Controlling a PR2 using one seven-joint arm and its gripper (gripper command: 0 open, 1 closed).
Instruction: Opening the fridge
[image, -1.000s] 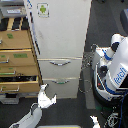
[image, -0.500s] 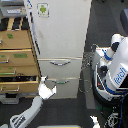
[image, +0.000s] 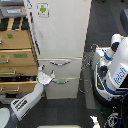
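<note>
Wooden drawer cabinet (image: 16, 60): the exterior view's left, several drawers pulled out, flush against the fridge's side.

Tool (image: 46, 77): lower centre-left, fingers spread open, gripping nothing, at the fridge's left edge level with the lower drawers.

Fridge (image: 62, 40): centre, tall, upright, shut. Upper door lies above and to the exterior view's right of the tool; long axis vertical.

White-and-blue robot body (image: 115, 67): the exterior view's right, apart from the fridge, not obstructing.

tan wooden drawer cabinet (image: 17, 60) with drawers pulled out, white-and-blue rounded robot body (image: 116, 67), dark floor (image: 102, 30)
</note>
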